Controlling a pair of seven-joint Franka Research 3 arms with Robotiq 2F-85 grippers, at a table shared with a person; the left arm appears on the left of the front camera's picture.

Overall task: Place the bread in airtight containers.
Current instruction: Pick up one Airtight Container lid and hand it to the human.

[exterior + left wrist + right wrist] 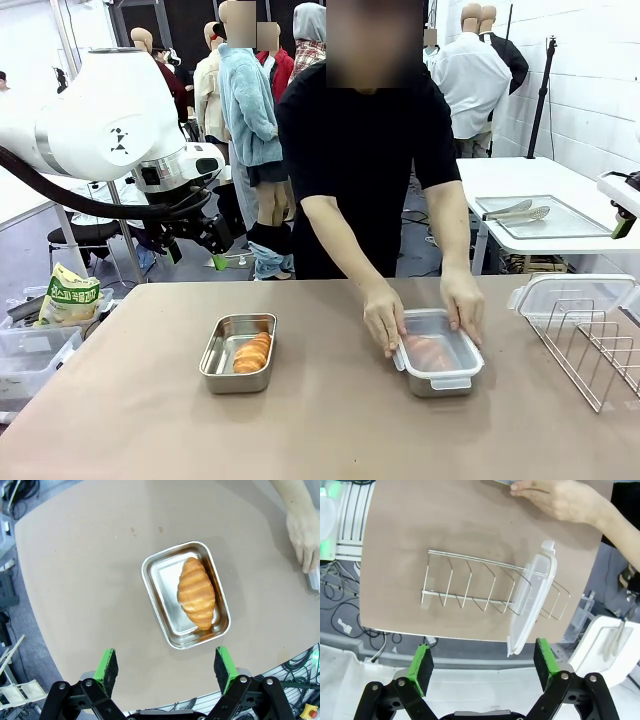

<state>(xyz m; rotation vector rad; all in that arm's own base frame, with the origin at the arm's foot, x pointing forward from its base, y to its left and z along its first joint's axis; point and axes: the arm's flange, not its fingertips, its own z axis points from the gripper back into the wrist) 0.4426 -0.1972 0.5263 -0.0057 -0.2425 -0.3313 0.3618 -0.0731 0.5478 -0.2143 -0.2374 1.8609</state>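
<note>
Tin [162,596] shiny smooth steel; croissant [196,594] glossy ridged crust; lid [441,356] clear plastic; table [120,400] matt brown; rack [470,602] metal wire.

Wire rack [585,345], tongs [518,212] on tray [570,222], snack bag [68,297]

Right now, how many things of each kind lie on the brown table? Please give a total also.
Small rectangular stainless-steel tins: 2
Golden-brown croissant-shaped rolls: 2, one in each tin
Clear plastic lids: 2, one on the right-hand tin, one leaning in the rack
Silver wire rack: 1
Total: 7
</note>
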